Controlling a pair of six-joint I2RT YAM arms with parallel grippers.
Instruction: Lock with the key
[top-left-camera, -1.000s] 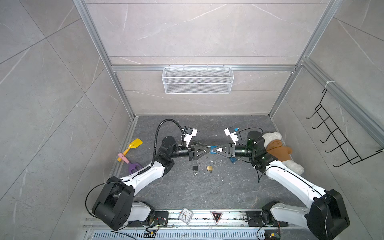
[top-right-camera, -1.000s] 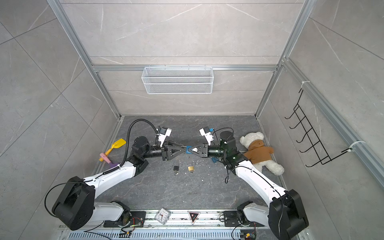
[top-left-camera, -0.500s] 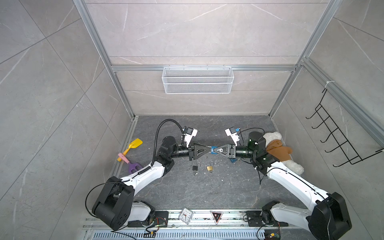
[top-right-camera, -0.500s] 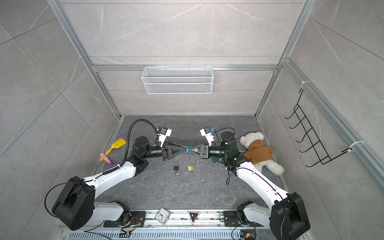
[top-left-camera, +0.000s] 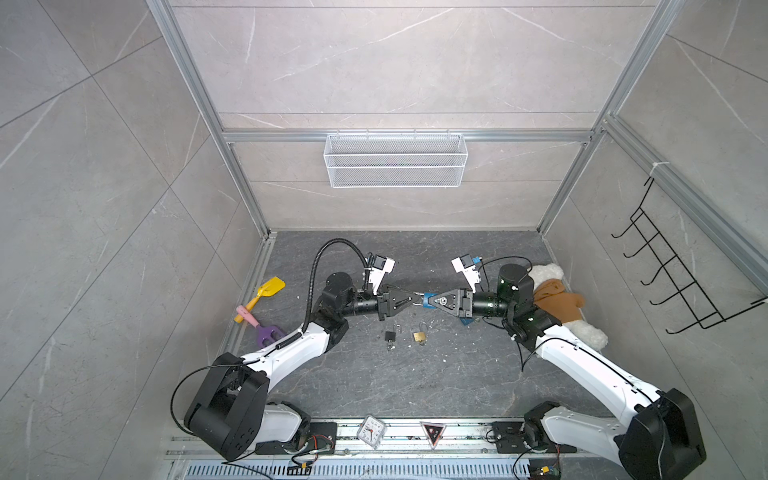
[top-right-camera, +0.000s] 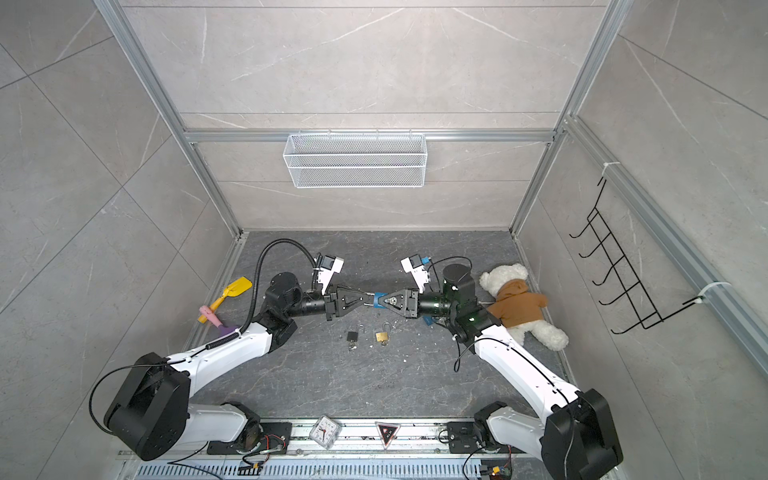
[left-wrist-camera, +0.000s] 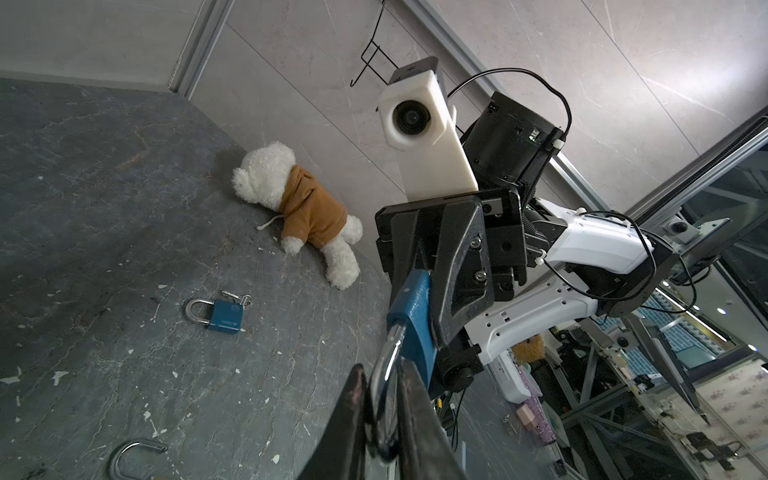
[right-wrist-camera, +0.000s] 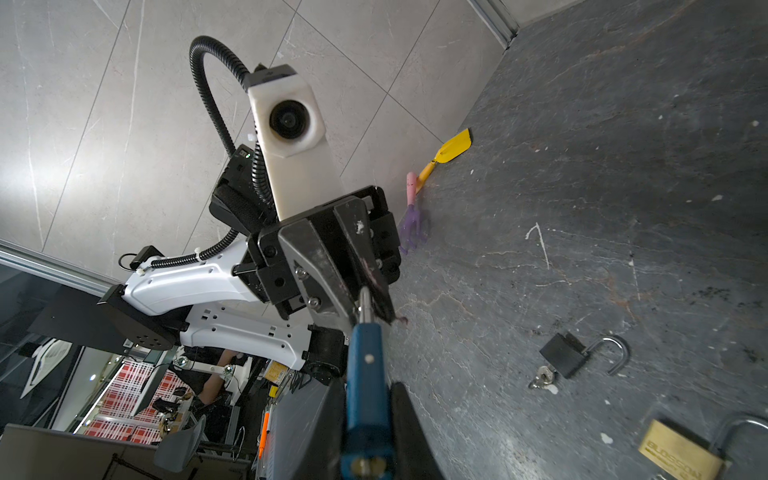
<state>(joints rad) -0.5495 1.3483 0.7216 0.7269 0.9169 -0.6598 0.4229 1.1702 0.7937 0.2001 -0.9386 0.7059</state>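
Now the step in hand is closing: mid-frame in both top views, my right gripper (right-wrist-camera: 365, 411) pinches the blue padlock (top-left-camera: 428, 299) body and my left gripper (left-wrist-camera: 384, 376) clamps its shackle (left-wrist-camera: 388, 357). Next, I judge, push the shackle straight home.

We see a dark grey stone-look floor (top-left-camera: 415, 382), dotted w/ small white flecks (left-wrist-camera: 60, 375), carrying everything. Near its middle lie a black padlock (top-left-camera: 390, 336), shackle swung open & keys at its base, and just beside it a brass padlock (top-left-camera: 419, 336). A blue padlock (left-wrist-camera: 224, 313) lies nearer the teddy bear (top-left-camera: 557, 299) in a brown hoodie, sprawled close by the right wall. By the left wall we find a yellow toy shovel (top-left-camera: 272, 286) crossing the pink handle of a purple rake (top-left-camera: 268, 332).
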